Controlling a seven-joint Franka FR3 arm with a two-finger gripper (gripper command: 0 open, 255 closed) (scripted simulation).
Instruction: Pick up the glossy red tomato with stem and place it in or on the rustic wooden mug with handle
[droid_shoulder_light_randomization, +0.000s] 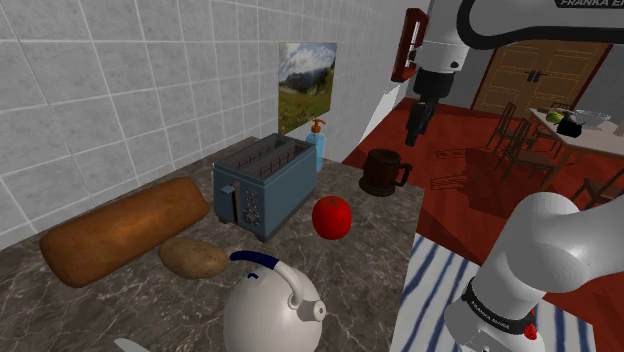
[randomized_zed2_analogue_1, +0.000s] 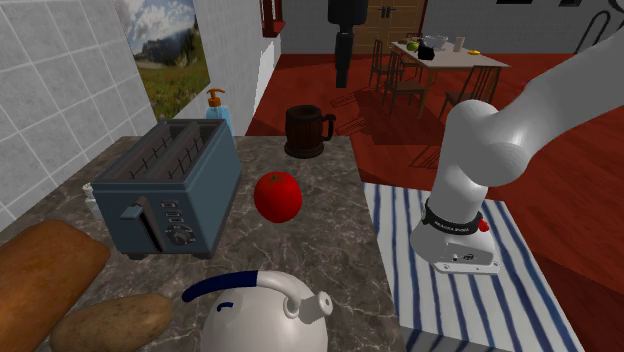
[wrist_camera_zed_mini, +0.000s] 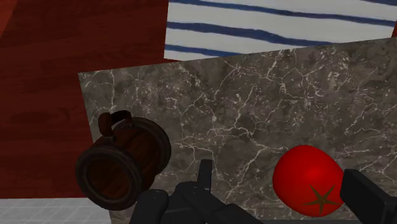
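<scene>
The black gripper (droid_shoulder_light_randomization: 416, 130) hangs in the air well above the far end of the dark marbled counter (droid_shoulder_light_randomization: 380, 240); in the wrist view its fingers (wrist_camera_zed_mini: 204, 175) stand apart, clasping nothing. The red tomato (droid_shoulder_light_randomization: 332, 217), marked by a dark star-shaped stem, rests on the counter just beside the blue toaster (droid_shoulder_light_randomization: 262, 183). It lies apart from the dark brown handled mug (droid_shoulder_light_randomization: 383, 171), which stands upright near the counter's far edge.
</scene>
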